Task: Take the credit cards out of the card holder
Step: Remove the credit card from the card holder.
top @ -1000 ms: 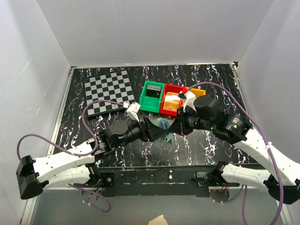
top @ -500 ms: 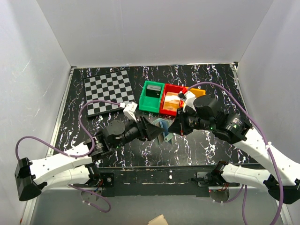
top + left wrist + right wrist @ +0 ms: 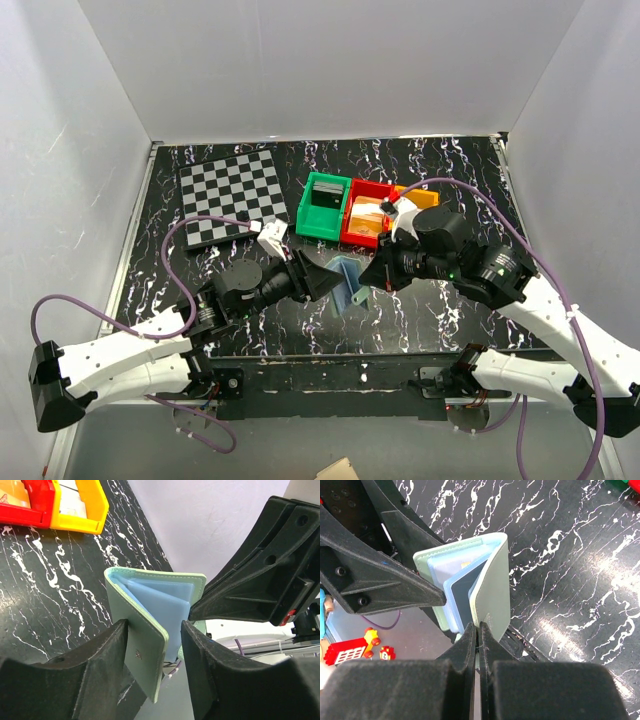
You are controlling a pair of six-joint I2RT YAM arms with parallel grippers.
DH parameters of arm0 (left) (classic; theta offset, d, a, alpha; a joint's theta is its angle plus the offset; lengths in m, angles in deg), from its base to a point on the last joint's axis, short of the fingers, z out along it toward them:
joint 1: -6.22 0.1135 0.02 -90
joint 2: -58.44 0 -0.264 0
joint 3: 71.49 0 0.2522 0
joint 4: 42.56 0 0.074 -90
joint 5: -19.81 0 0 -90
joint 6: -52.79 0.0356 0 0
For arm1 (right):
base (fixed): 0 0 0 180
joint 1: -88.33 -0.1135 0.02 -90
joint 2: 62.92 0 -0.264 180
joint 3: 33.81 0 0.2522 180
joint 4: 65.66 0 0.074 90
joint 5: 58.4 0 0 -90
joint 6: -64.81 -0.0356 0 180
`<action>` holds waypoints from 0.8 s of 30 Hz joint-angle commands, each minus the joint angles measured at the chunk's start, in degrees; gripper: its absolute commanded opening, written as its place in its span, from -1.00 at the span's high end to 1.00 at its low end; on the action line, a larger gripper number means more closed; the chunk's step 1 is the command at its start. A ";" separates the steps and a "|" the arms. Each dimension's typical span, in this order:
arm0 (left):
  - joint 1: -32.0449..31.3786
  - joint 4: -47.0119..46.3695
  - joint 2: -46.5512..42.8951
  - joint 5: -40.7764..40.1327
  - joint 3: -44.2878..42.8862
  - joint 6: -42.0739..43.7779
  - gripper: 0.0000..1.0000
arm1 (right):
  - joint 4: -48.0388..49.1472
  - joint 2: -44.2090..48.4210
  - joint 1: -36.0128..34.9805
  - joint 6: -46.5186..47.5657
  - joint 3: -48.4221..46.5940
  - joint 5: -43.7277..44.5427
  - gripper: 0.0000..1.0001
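Progress is slight, by my reading: the holder (image 3: pixel 492 590) stands open, lifted clear of the table (image 3: pixel 560 555) above its middle, between your two arms, but no card is out of it. Your right claw (image 3: pixel 477 630) is pressed together on the lower edge of one green cover and carries the holder. Your left claw (image 3: pixel 153 628) is spread around the other cover, one finger against it and the other apart from the blue leaves, so it grips nothing. A dark card (image 3: pixel 461 597) sits in a blue pocket. All the pulling is left for you to do.
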 commanded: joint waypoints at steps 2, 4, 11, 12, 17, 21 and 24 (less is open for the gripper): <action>-0.40 0.20 -1.53 -0.49 0.49 0.70 0.14 | 3.39 1.17 0.02 -0.87 0.35 -0.38 0.97; -0.40 0.20 -1.44 -0.40 0.40 0.71 0.14 | 3.39 1.26 0.02 -0.87 0.44 -0.47 0.97; -0.49 1.43 -1.44 -0.22 -1.26 1.67 -0.08 | 5.14 1.96 1.25 -1.66 2.02 -2.05 0.97; -0.58 1.43 -1.53 -0.13 -1.44 1.76 -0.09 | 5.58 2.05 1.43 -1.84 2.46 -2.48 0.97; -0.93 3.36 -1.18 0.48 -2.84 2.55 -0.08 | 7.86 2.84 3.18 -3.24 4.74 -5.21 0.97; -1.46 3.80 -0.56 1.01 -3.72 3.17 0.00 | 9.62 3.45 4.76 -4.30 6.50 -7.23 0.97; -1.72 3.98 -0.39 0.83 -3.81 3.34 0.06 | 10.59 3.89 5.64 -4.74 7.29 -8.37 0.97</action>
